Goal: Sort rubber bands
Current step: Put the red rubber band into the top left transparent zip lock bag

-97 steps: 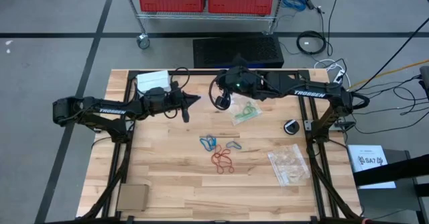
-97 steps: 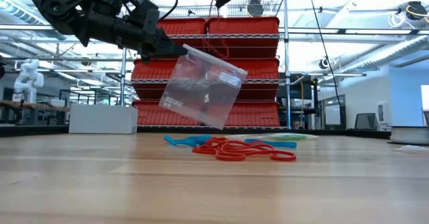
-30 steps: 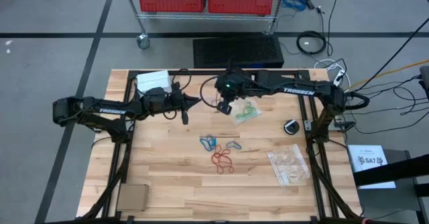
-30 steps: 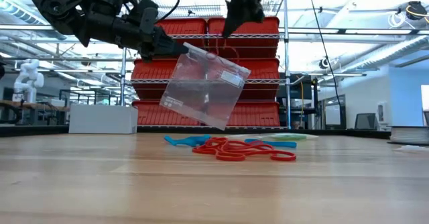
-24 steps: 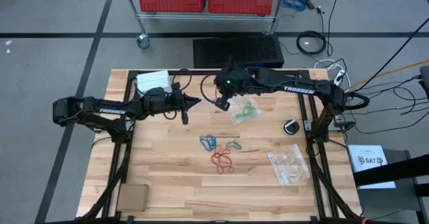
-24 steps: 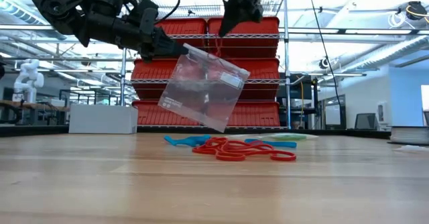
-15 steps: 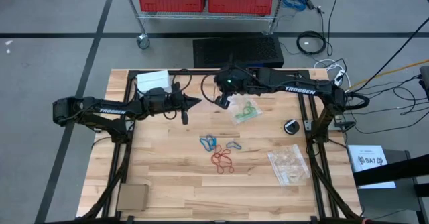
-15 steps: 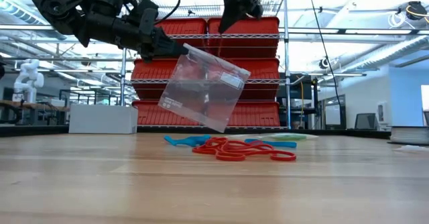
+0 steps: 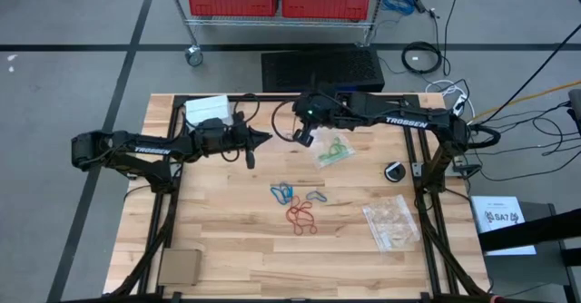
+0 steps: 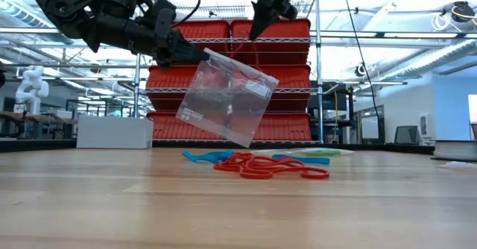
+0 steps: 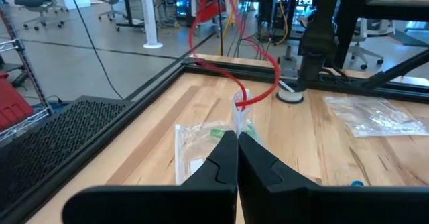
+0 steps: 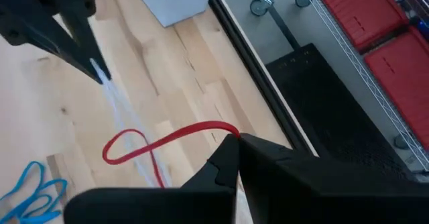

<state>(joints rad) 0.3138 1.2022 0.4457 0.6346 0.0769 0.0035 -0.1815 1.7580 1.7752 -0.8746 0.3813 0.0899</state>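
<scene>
The left gripper (image 9: 264, 138) is seen from above over the table's (image 9: 218, 239) far half, its fingers pinched on a clear bag; the right gripper (image 9: 306, 141) is raised nearby. Blue and red rubber bands (image 9: 297, 205) lie mid-table, green ones in a second bag (image 9: 333, 151).

At table height, the clear bag (image 10: 227, 97) is hung tilted from the left gripper (image 10: 201, 54) above the loose bands.

In the left wrist view, the bag's edge is clamped between closed fingers (image 11: 224, 158).

In the right wrist view, a red band (image 12: 164, 141) is pinched by the shut right gripper (image 12: 236, 141).
</scene>
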